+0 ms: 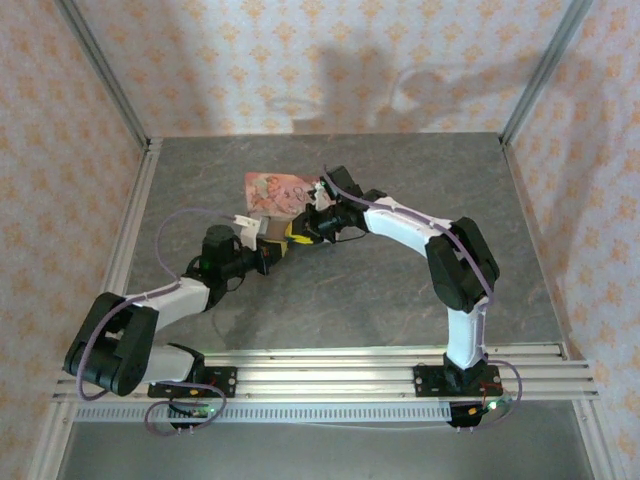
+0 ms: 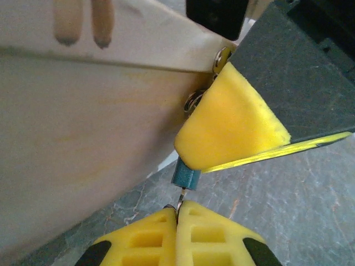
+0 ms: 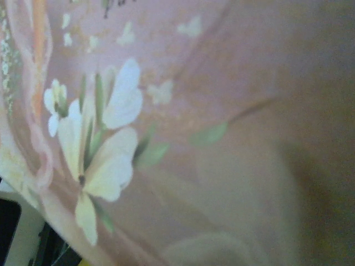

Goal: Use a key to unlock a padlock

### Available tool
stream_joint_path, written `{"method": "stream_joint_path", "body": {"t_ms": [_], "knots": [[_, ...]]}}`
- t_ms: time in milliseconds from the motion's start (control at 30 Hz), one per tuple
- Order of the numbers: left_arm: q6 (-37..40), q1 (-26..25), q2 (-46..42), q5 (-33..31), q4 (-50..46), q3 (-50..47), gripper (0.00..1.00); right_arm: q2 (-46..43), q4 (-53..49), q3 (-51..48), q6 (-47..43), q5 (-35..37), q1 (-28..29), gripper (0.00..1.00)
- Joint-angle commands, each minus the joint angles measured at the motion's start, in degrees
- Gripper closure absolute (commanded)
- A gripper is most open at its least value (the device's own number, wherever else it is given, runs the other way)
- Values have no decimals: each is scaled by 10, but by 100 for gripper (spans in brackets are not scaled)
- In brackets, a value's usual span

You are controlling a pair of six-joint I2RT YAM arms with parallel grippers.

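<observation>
Hidden parts: the upper body of the padlock [image 2: 185,177] sits behind one yellow finger pad [image 2: 227,127] of the right gripper [image 1: 298,230]. The opposing finger is out of sight, so whether that gripper clamps the padlock cannot be told. Silvery rings [image 2: 194,101] above the pad are possibly the shackle.

Visible: a small dark bluish block just beyond the tips of the left gripper [image 2: 178,209]. Its fingers are pressed together on the thin pale key [image 2: 180,195], whose tip meets the padlock's underside. The pink box [image 2: 83,138] lies left of both.
</observation>
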Motion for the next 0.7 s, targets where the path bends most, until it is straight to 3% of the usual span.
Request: {"method": "stream_joint_path", "body": {"t_ms": [0,367,667], "knots": [[-20,-21,15,-42,21,7,100,9,71,-18,57,-14,23,100],[-40,-44,47,-75,23,-27,100,42,139,-62,91,23,40,100],[-37,-43,27,-95,-4,-53,100,47,173,-86,107,46,48,92]]}}
